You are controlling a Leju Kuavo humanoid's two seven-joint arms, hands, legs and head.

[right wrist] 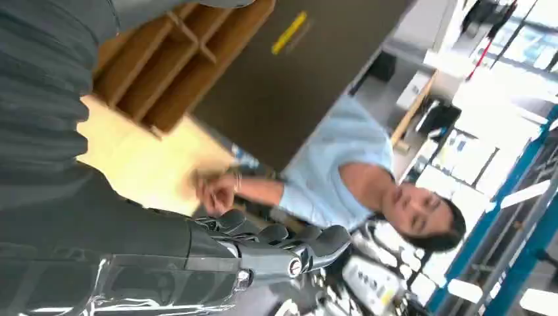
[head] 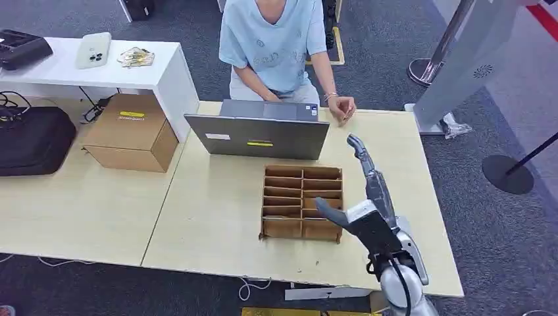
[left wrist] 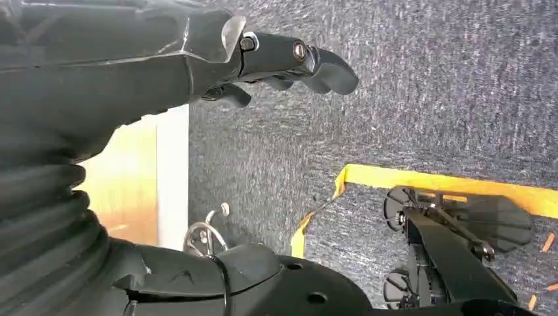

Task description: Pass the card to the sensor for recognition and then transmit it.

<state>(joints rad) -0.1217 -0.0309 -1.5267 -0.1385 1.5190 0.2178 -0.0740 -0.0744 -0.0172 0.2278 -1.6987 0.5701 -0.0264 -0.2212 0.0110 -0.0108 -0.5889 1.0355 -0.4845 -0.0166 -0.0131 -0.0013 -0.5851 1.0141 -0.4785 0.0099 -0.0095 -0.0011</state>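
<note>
Dark grey and silver right hand point(head: 368, 197) showing against a pale wood table point(head: 217, 217), brown cardboard divider tray point(head: 303, 201) just left of it, grey laptop point(head: 258, 135) with yellow sticker beyond, person's light blue shirt point(head: 273, 39) showing farther off, speckled dark grey carpet point(left wrist: 428, 85) with yellow tape point(left wrist: 447, 184) lying beneath the black left hand point(left wrist: 289, 62)

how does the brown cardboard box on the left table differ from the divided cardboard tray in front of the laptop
The cardboard box is closed, with a yellow label on top; the divided tray is open-topped and split into compartments. The box is taller and plain-sided; the tray is shallow, its dividers showing. The box sits on the left table under the white desk's end; the tray lies on the right table in front of the laptop. Both are brown cardboard.
</note>
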